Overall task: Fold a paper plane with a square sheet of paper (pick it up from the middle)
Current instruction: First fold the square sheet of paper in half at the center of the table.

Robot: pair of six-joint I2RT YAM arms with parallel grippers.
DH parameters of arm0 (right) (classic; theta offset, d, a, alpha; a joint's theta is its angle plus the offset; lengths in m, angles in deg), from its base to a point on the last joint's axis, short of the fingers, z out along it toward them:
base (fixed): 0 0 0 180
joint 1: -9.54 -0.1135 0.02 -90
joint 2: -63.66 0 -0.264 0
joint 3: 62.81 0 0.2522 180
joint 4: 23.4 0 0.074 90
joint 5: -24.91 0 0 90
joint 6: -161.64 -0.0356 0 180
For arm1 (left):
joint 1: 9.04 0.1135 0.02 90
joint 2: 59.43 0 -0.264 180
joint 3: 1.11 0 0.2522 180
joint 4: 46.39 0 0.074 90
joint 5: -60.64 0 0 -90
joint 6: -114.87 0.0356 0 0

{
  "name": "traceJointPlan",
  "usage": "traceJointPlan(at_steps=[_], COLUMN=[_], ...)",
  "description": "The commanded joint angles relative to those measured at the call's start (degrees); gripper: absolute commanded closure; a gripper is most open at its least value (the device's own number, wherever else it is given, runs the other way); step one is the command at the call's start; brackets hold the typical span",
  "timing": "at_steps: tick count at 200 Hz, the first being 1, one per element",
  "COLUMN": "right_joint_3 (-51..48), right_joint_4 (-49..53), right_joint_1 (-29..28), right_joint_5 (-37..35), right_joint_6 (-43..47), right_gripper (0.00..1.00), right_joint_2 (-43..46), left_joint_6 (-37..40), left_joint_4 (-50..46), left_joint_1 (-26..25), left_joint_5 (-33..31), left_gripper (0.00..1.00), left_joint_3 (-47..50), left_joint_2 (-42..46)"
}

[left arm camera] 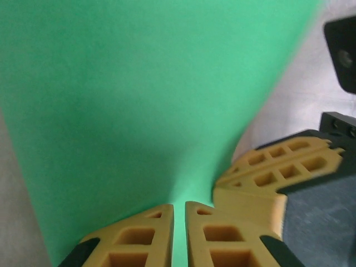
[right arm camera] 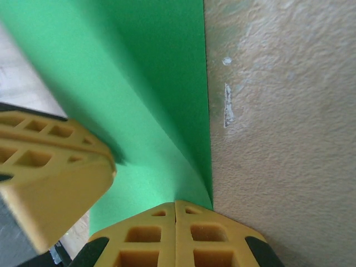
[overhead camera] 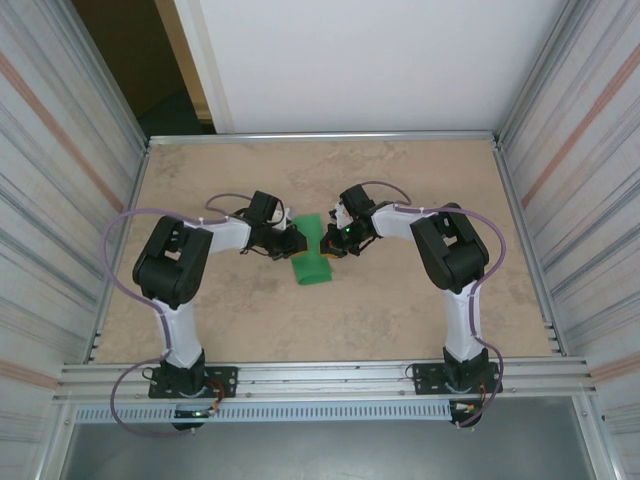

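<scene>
Green square sheet of paper (overhead camera: pixel 311 262), folded over, sits at the middle of the table (overhead camera: pixel 400 310), its far edge clear of both claws. Left gripper (overhead camera: pixel 296 242) is at it, still open by a narrow slit. Right gripper (overhead camera: pixel 327 243), pads pressed tight, seems to nip the fold, though its fingertips cover the contact and both wrist views crop the outline.

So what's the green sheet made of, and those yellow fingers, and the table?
Green sheet: thin paper, matte; it curves and bends over in a soft fold.
Right gripper's fingers: probably rubbery plastic, dull yellow, moulded with open cells.
Table: looks like beige stone-pattern laminate, mottled; can't be sure.
</scene>
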Motion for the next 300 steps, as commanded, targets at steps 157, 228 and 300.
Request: traceJointPlan(at_steps=[157,228,300], right_joint_3=[-5.35,-5.8,-6.49], right_joint_4=[10.69,10.45,9.82], right_joint_1=[0.85,0.88,1.2], right_joint_5=[-13.46,-13.58,-13.99], right_joint_6=[2.46,2.38,1.93], right_gripper=[0.94,0.94,0.94], right_joint_2=[-7.79,-8.03,-7.53], left_joint_6=[-0.75,0.9,4.14], left_joint_4=[-0.03,-1.47,-4.54], left_joint_1=[4.71,6.05,14.32], left_joint_5=[4.99,2.57,-1.43], left_gripper=[0.84,0.84,0.84], left_joint_3=[-3.56,-8.15,-7.27], left_joint_2=[1.56,-6.74,-7.04])
